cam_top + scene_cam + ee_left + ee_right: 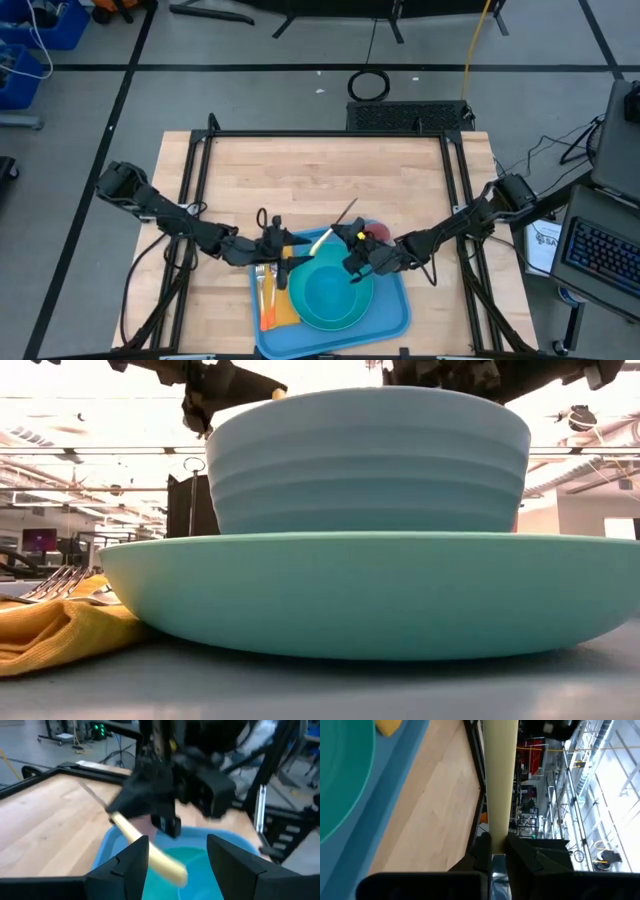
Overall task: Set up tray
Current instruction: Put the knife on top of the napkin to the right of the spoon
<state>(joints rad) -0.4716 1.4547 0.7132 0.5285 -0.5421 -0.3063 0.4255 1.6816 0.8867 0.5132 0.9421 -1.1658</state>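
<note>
The blue tray [395,318] lies at the table's near edge. It carries a teal plate [330,300] with a teal bowl [370,460] standing on it. On the tray's left part lies a yellow napkin [287,312] with a fork [260,280] on top. My right gripper [350,243] is shut on a knife [335,228] with a cream handle, over the tray's far edge. My left gripper [285,262] hovers open over the tray's left part, facing the handle's free end [172,869], which shows between its fingers; I see no touch. My right gripper [497,847] pinches the knife's cream handle [499,820] between its two fingers, close to where the metal blade [492,880] begins. The handle runs forward past the fingertips. The knife is lifted clear above the tray, its blade [92,795] pointing toward the table's far side.
A red round thing [378,232] sits in the tray's far right corner, beside the right gripper. Black frame rails [330,132] border the wooden table on the far, left and right sides. Bare wood [300,175] stretches across the far half.
</note>
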